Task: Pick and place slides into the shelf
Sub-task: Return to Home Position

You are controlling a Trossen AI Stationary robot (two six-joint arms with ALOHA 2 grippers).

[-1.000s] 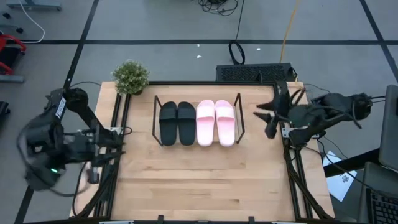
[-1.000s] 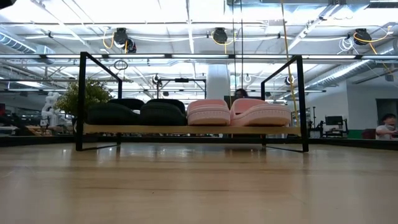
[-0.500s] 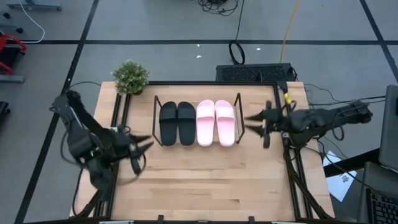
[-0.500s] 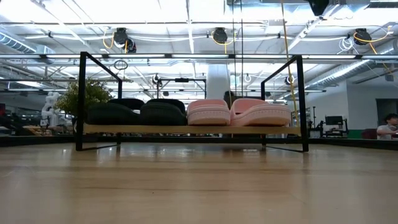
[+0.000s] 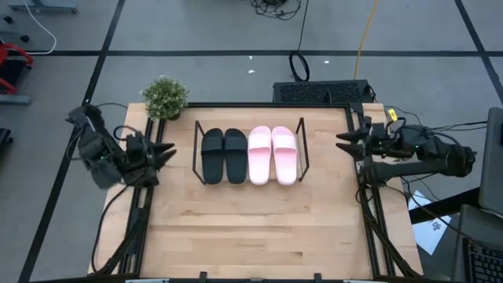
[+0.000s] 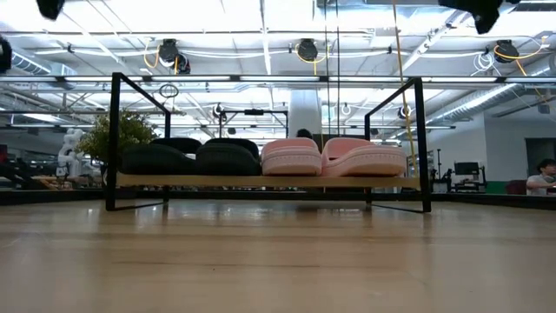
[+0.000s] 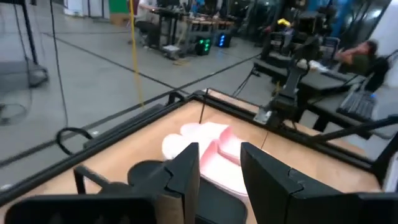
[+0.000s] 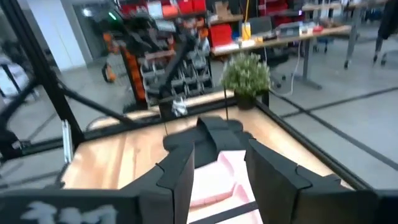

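A: Where are the slides?
B: All four are in the shelf (image 5: pixel 196 154), in one row. The black pair (image 5: pixel 224 156) is on the left and the pink pair (image 5: pixel 273 155) on the right, close side by side.

A: Grippers?
B: The left gripper (image 5: pixel 163 152) hangs just off the shelf's left end, near the edge of the desk (image 5: pixel 251 228). Its fingers are apart with nothing between them. The right gripper (image 5: pixel 343 142) hangs off the shelf's right end, a little farther from the rods, and is likewise released and empty.

A: What could go wrong from here?
B: My judgement is that the placing is done and only the fold to rest is left. The risk is a swing too low or too wide. The left gripper is near the end rod, and a knock there could shove the light rack and push the slides out of line.

A: Anything else around?
B: A potted plant (image 5: pixel 165 97) stands on the back left corner, near the left arm — a backward sweep could tip it. A person (image 6: pixel 543 174) sits far off in the room, well apart from the desk. The shelf itself is the nearest obstacle — I see nothing else between either gripper and its side of the desk.
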